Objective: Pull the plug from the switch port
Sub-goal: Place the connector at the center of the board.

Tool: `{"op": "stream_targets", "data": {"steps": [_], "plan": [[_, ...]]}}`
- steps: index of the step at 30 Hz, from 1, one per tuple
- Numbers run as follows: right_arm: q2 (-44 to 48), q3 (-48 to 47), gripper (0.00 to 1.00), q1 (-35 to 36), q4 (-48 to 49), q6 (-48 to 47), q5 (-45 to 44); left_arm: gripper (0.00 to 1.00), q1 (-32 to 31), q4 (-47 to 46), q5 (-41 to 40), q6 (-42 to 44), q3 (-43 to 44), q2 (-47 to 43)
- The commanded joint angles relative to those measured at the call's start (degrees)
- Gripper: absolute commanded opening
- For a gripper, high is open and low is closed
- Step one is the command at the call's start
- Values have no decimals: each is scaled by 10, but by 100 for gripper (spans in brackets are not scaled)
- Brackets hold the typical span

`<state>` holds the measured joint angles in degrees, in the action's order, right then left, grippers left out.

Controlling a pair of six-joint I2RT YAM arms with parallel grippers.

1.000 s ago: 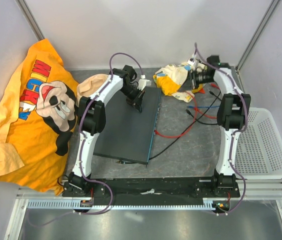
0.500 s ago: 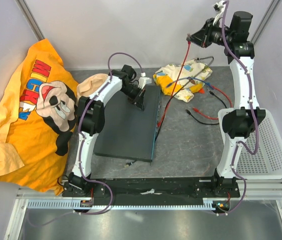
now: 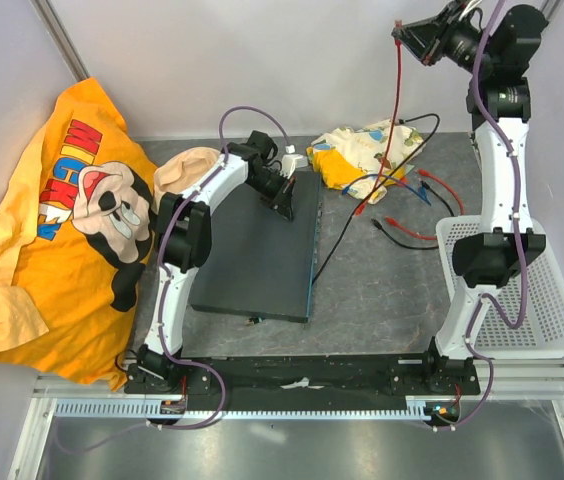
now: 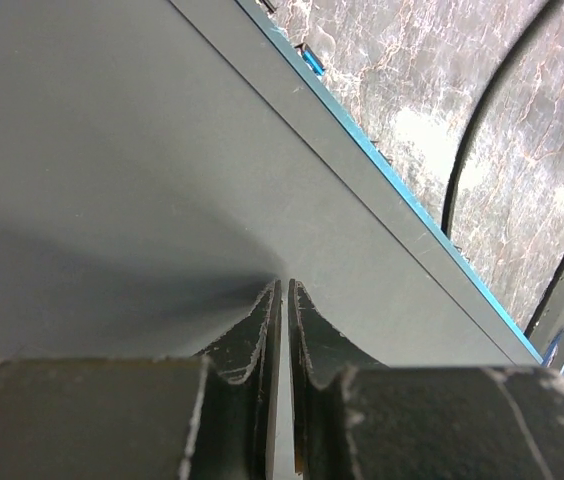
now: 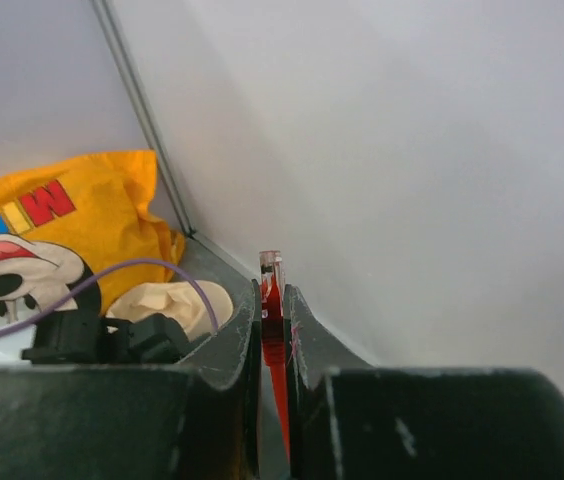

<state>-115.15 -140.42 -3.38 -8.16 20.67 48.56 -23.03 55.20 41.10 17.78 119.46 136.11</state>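
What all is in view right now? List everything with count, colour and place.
switch: one, dark grey with teal edge, centre.
red cable: one, red, hanging from right gripper.
black cable: one, black, from switch's teal edge rightwards.
loose cables: several, red, blue, black, right of switch.
T-shirt: one, orange-yellow, left.
patterned cloth: one, yellow and white, far side.
beige cloth: one, beige, between T-shirt and switch.
basket: one, white mesh, right.
left gripper: one, black, shut, tips on switch.
right gripper: one, black, shut on red cable, raised high.
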Motion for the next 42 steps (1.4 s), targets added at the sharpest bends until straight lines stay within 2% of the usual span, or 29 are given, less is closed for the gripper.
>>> {"op": "stream_targets", "data": {"steps": [1, 3, 6, 10, 14, 18, 19, 21, 22, 23, 24, 25, 27, 28, 30, 32, 33, 34, 35, 36, 37, 38, 39, 42], "plan": [[-5, 46, 0, -14, -142, -133, -62, 13, -4, -13, 12, -14, -12, -38], [-14, 70, 0, -22, -185, -218, -92, 13, -4, -14, 9, -13, -21, -40], [-34, 99, 0, -30, -263, -298, -140, 14, -4, -15, 11, -13, -34, -42], [-62, 142, 0, -41, -297, -307, -199, 14, -4, -18, 10, -5, -53, -45], [-102, 156, 0, -42, -298, -319, -357, 14, -4, -23, 1, -4, -61, -44], [-155, 154, 2, -53, -297, -324, -432, 14, -4, -26, -1, -8, -63, -38], [-175, 148, 11, -56, -297, -318, -437, 14, -4, -26, 0, -8, -63, -38], [-183, 145, 43, -58, -296, -314, -408, 14, -3, -28, -3, -10, -63, -38], [-183, 141, 64, -58, -296, -312, -389, 14, -3, -28, -6, -10, -64, -39], [-179, 141, 71, -57, -295, -310, -358, 14, -4, -29, -8, -12, -63, -39], [-173, 142, 92, -55, -294, -311, -300, 14, -4, -28, -11, -15, -63, -44], [-154, 150, 96, -52, -290, -316, -267, 14, -3, -29, -15, -27, -62, -49], [-129, 170, 98, -41, -283, -324, -199, 15, -3, -29, -14, -28, -66, -67], [-104, 199, 98, -39, -280, -324, -93, 16, -4, -32, -13, -20, -77, -74], [-75, 251, 98, -21, -271, -313, -23, 19, -4, -32, -23, -14, -88, -85], [-25, 355, 98, 1, -259, -329, 23, 22, -4, -32, -46, -12, -106, -96], [-11, 390, 98, 26, -262, -353, 29, 23, -4, -32, -51, -10, -114, -102], [10, 438, 98, 31, -295, -420, 36, 24, -3, -31, -58, -9, -128, -111], [18, 455, 98, 69, -322, -470, 40, 25, -3, -31, -60, -10, -136, -118], [25, 470, 98, 80, -345, -512, 38, 26, -3, -32, -62, -10, -145, -124], [36, 497, 98, 92, -387, -601, 30, 26, -4, -33, -65, -13, -164, -138], [44, 512, 97, 113, -399, -638, 8, 26, -2, -38, -67, -13, -175, -146], [49, 526, 91, 122, -410, -670, -2, 27, -2, -41, -70, -13, -199, -155], [61, 560, 81, 148, -434, -799, -52, 27, 1, -51, -71, -9, -229, -192]]}}
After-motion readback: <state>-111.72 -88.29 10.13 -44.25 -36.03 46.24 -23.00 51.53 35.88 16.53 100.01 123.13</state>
